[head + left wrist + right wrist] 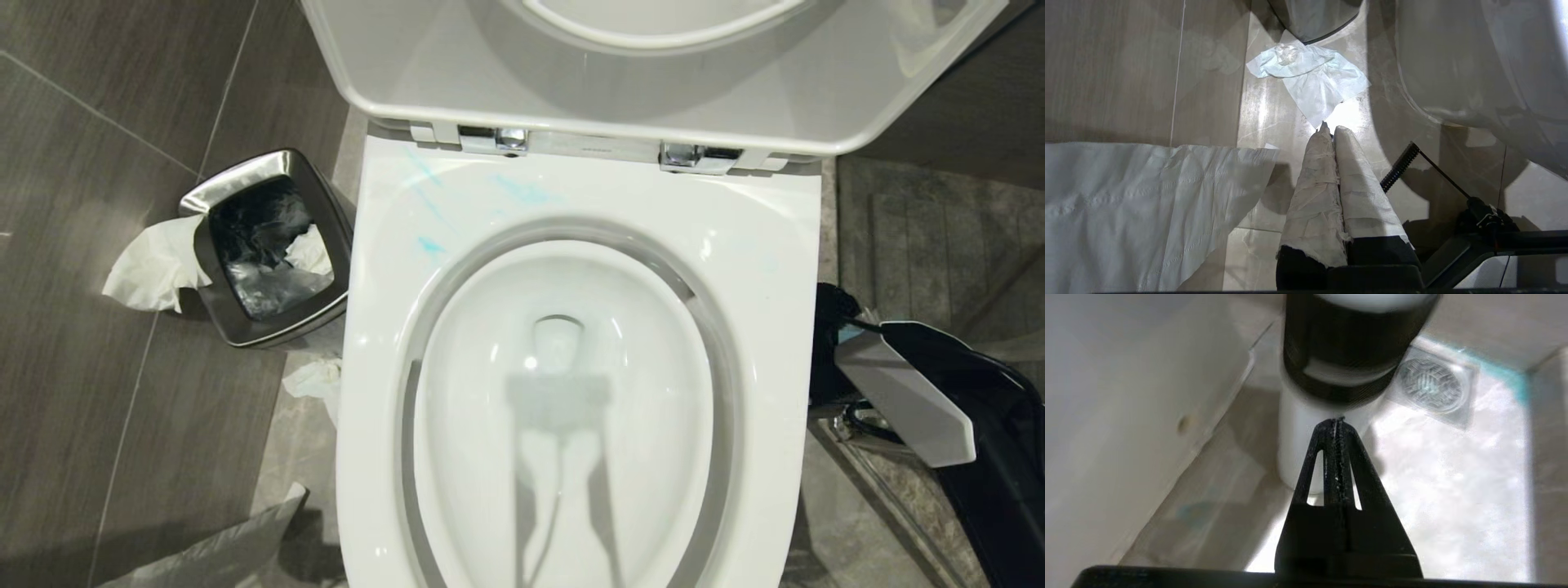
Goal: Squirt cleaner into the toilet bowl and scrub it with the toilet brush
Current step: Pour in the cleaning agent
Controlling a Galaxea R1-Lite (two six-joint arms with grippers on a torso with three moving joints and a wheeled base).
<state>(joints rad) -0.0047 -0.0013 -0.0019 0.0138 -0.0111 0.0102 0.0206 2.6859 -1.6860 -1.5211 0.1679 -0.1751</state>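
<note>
Black right gripper [1336, 421] points floorward, fingers pressed together.

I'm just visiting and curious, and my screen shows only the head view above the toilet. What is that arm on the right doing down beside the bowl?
Observer: The right wrist view shows the right gripper shut on nothing, its tips close to a white container with a black collar.
Operator: Anything else on the floor there?
Observer: Yes, a round floor drain beyond the container.
Operator: And the other arm? I can't see it.
Observer: The left gripper, its fingers wrapped in white and shut, points at a crumpled tissue on the floor.
</note>
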